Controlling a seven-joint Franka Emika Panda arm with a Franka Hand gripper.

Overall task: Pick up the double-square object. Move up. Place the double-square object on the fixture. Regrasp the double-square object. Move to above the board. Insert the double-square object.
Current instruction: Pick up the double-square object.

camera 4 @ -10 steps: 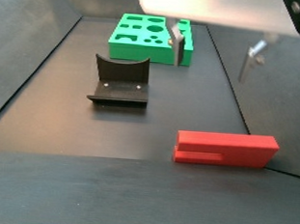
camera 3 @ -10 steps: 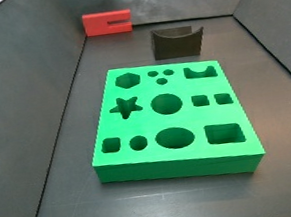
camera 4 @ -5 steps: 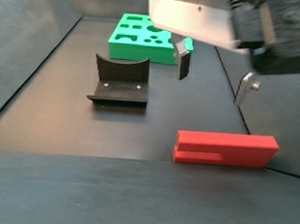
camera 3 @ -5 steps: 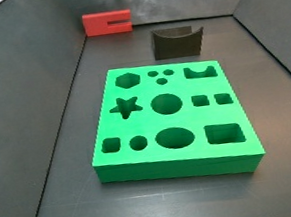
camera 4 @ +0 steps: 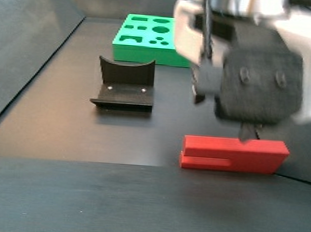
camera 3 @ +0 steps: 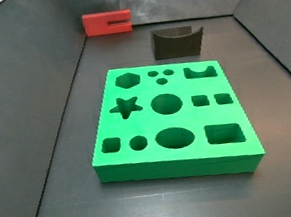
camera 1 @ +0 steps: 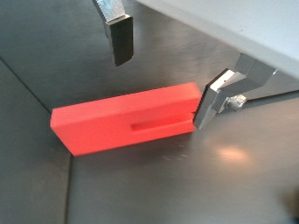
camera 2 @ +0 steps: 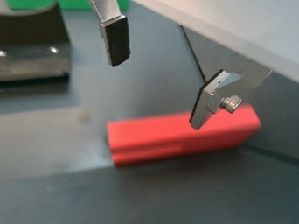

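Observation:
The double-square object (camera 1: 122, 118) is a flat red block lying on the dark floor; it also shows in a wrist view (camera 2: 176, 140) and in both side views (camera 3: 107, 23) (camera 4: 233, 154). My gripper (camera 1: 163, 74) hangs open just above it with nothing between its fingers, as also seen in a wrist view (camera 2: 162, 74). One finger (camera 1: 211, 101) is near an end of the block, and the other finger (camera 1: 119, 39) is well off to its side. The gripper (camera 4: 226, 111) sits low over the block. The dark fixture (camera 3: 176, 42) (camera 4: 125, 84) and the green board (camera 3: 173, 117) (camera 4: 148, 39) stand apart from it.
Grey walls (camera 3: 162, 2) close in the floor on both sides and behind the red block. The fixture (camera 2: 30, 52) shows blurred at the edge of a wrist view. A thin cable (camera 4: 301, 181) hangs from the arm above the block.
The gripper has come down from high above the floor to just over the red block, staying open. The block, fixture and board have not moved.

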